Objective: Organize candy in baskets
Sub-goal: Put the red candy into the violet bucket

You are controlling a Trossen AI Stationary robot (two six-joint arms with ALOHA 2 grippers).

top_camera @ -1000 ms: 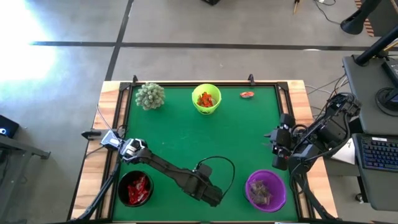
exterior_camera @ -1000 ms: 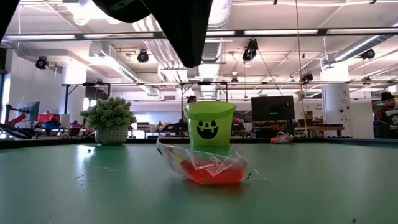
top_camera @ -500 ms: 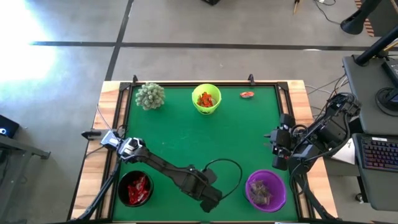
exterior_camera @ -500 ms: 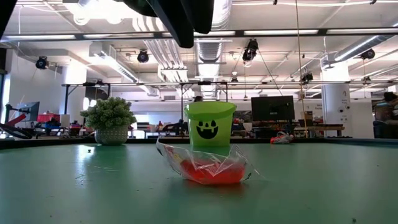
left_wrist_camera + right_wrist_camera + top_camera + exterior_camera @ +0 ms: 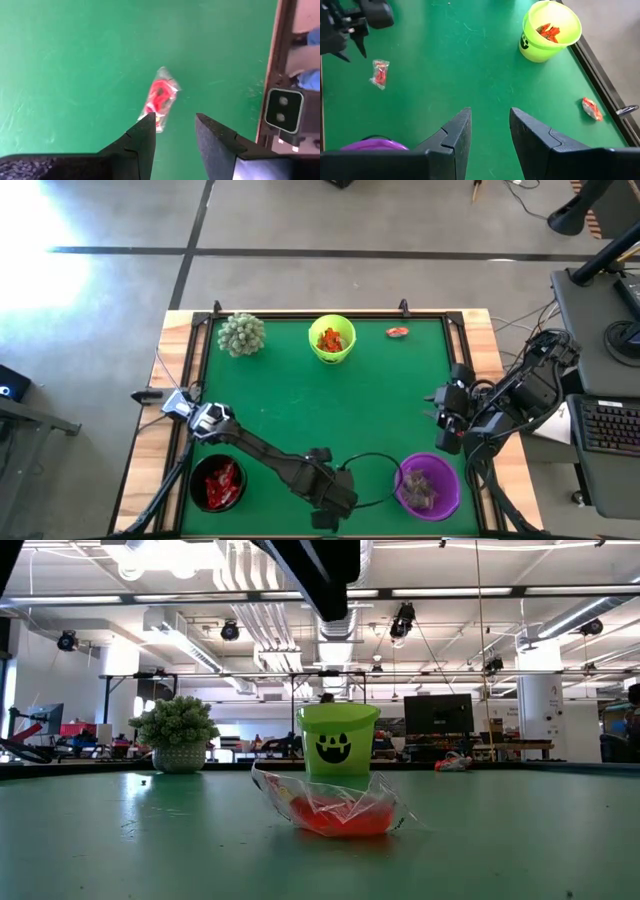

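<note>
While my left gripper (image 5: 172, 131) hangs above the near edge of the table (image 5: 290, 400), its fingers stand apart with nothing between them. Below it on the green mat I see a red candy (image 5: 161, 97) in a clear wrapper, lying loose; the low view shows the same sweet directly before the lime green basket (image 5: 337, 740).

Black basket (image 5: 218, 483), near left: red sweets inside. Purple basket (image 5: 428, 486), near right: pale wrapped sweets inside. Lime green basket, far centre: orange and red sweets. One more loose orange-red candy (image 5: 398, 332) sits at the far right, near the table's rim. Spiky plant (image 5: 241, 333) at far left.

Right gripper (image 5: 486, 131) waits above the mat, just inside the right edge, fingers apart, empty.
</note>
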